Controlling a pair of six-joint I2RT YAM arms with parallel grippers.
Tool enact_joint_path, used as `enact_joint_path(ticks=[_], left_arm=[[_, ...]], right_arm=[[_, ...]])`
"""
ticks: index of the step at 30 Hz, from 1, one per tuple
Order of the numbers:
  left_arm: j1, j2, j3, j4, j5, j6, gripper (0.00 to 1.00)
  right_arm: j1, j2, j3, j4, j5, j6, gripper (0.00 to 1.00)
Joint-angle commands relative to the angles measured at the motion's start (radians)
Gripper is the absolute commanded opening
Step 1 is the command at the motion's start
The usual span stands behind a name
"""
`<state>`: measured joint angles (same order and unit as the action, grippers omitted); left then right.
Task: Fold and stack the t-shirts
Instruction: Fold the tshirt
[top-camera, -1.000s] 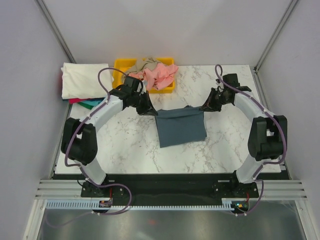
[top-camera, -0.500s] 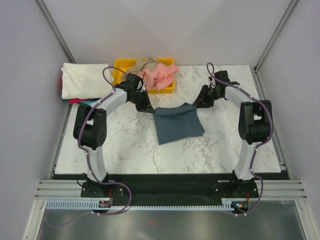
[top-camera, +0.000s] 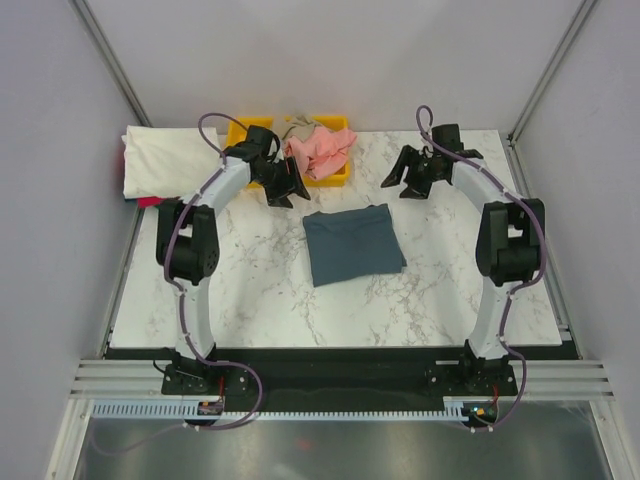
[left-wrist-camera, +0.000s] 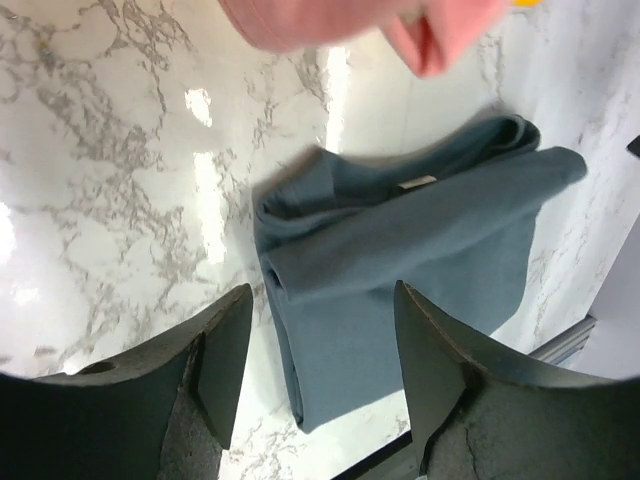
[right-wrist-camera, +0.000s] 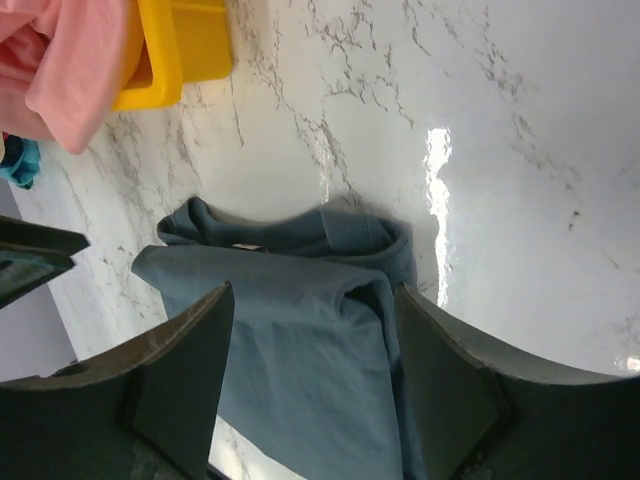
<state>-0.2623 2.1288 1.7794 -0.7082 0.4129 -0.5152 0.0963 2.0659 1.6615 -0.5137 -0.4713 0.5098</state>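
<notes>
Plainly both arms hang above the far half of the marble surface (top-camera: 250, 290) with nothing in their grip; the left tool (left-wrist-camera: 320, 330) has its fingers spread apart and empty, and the right tool (right-wrist-camera: 315, 310) likewise stands wide with nothing between its fingers. The slate-blue t-shirt (top-camera: 353, 243) lies free on the middle of the surface as a folded, roughly square packet, between the two tools and nearer the bases than either; its collar end, with a small label showing, faces the far side. The yellow bin (top-camera: 325, 180) sits at the far edge with a salmon-pink t-shirt (top-camera: 322, 150) spilling over its rim and a tan t-shirt (top-camera: 296, 126) behind it; a folded cream-white t-shirt (top-camera: 165, 162) tops the stack at the far left corner, a red edge (top-camera: 148, 201) showing under it.

The step in hand looks like letting go after a fold and clearing away; to do it well, the fingers should rise straight up and keep wide, so no pad drags the top layer askew. The collar end looks bunched and the packet sits slightly skewed, so it may want a light press or tug flat. Carrying it to the stack probably calls for both tools pinching all layers at matching corners, lifting evenly, and laying it down square on the cream-white one.
</notes>
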Motion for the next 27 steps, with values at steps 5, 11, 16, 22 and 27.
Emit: enact_joint_path(ticks=[5,11,16,22,27], left_arm=[[-0.006,-0.331,-0.236,0.022,-0.079,0.093,0.66],[-0.006,-0.513,-0.418,0.055,-0.079,0.142,0.66],[-0.006,-0.616,-0.543,0.065,-0.076,0.158,0.66],[-0.006,-0.73,-0.712,0.137,-0.071,0.127,0.66],[-0.006,-0.762,-0.82,0.328,-0.052,0.035,0.71]], right_arm=[[0.117,-0.254,-0.236,0.087,0.024,-0.074,0.57],[0.252,-0.164,-0.244,0.214,-0.136,-0.034,0.51],[0.237,0.009,-0.189,0.3,-0.219,-0.025,0.5],[0.129,0.285,-0.112,0.417,-0.489,0.013,0.49],[0.146,0.382,-0.056,0.319,-0.612,-0.118,0.59]])
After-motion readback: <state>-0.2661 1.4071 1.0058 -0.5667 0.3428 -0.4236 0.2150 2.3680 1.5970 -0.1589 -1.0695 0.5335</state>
